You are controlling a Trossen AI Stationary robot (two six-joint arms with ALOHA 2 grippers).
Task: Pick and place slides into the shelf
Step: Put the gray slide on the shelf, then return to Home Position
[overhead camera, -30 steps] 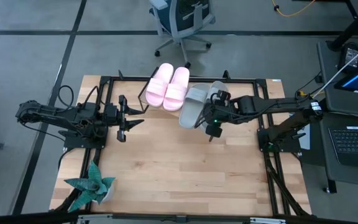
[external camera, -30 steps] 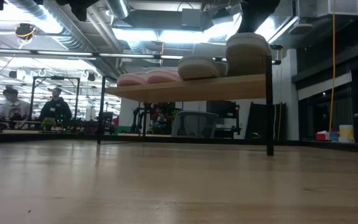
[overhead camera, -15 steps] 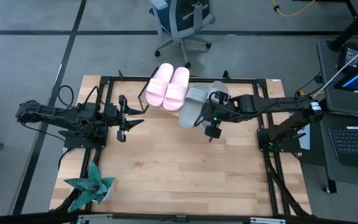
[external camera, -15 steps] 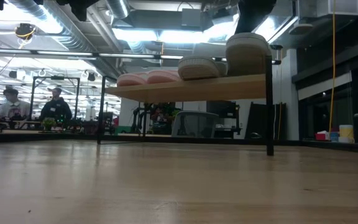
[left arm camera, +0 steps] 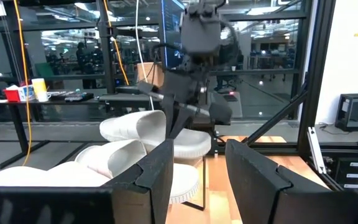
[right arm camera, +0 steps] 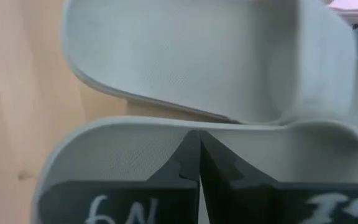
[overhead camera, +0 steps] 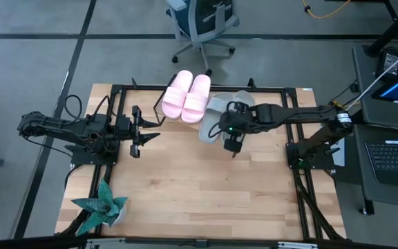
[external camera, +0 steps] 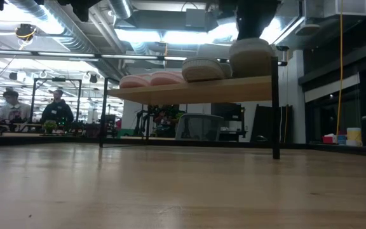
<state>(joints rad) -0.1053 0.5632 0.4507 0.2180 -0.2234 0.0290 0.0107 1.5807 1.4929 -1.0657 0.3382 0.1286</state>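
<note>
Four soft foam slides sit on the shelf [external camera: 196, 90], a slanted light wood board on a thin black frame at the table's far edge, toward twelve o'clock in the high view. The pale pink pair [overhead camera: 186, 96] lies side by side, smooth and rounded, at about eleven o'clock from the grey-green ones. One grey-green slide [overhead camera: 211, 117] rests flat on the board with its wide strap arching over a finely pebbled footbed; the second grey-green slide [external camera: 251, 56] stands taller at the shelf's end in the low view, touching its mate. The right gripper [overhead camera: 232, 131] reaches in from three o'clock and is right over this second slide; its wrist view shows the two dark fingers [right arm camera: 185, 165] pressed together, with nothing between them (the fingertips meet with almost no gap). The left gripper [overhead camera: 136, 130] waits well apart at nine o'clock, its fingers [left arm camera: 160, 171] spread and released.
</note>
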